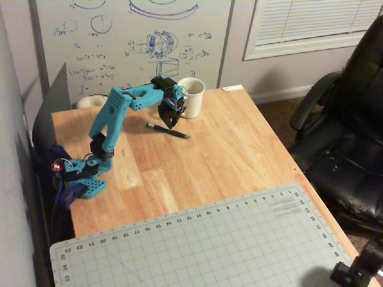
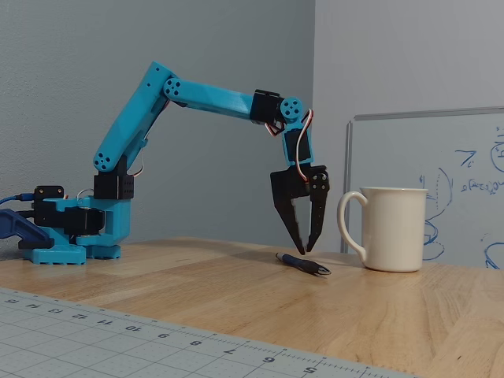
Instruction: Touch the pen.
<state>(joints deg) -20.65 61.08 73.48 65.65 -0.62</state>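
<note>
The dark pen (image 1: 179, 134) lies flat on the wooden table (image 1: 239, 149), just in front of the white mug (image 1: 192, 95). In the fixed view the pen (image 2: 303, 264) lies left of the mug (image 2: 394, 228), silvery tip toward the mug. My blue arm reaches over it. The black gripper (image 2: 305, 249) points straight down, its tips hanging a little above the pen's middle, not clearly touching it. In the overhead view the gripper's tips end just short of the pen. The jaws stand nearly together at the tips and hold nothing.
The arm's base (image 1: 84, 182) is clamped at the table's left edge. A grey cutting mat (image 1: 209, 245) covers the near end. A whiteboard (image 1: 131, 42) stands behind the table. A black office chair (image 1: 347, 131) stands to the right.
</note>
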